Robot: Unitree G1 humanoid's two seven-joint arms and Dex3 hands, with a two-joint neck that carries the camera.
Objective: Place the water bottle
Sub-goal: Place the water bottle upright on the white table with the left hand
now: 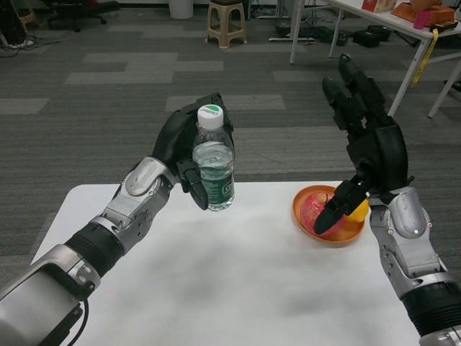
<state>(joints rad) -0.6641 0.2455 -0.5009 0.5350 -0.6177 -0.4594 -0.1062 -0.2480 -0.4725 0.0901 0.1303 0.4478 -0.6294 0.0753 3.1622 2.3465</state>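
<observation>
White table (238, 288), water bottle (213, 158) within left fingers (189, 176)

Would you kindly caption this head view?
Left hand holds upright water bottle above table; right hand open.

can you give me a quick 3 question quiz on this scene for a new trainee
1. True or false: the water bottle is standing on the table.
2. Which hand holds the bottle? A) left hand B) right hand C) neither
3. Fill in: the orange bowl sits on the table below the robot's ____ hand.

Key:
1. False; it is held upright above the table's far edge.
2. A
3. right; that hand is open and holds nothing.
</observation>
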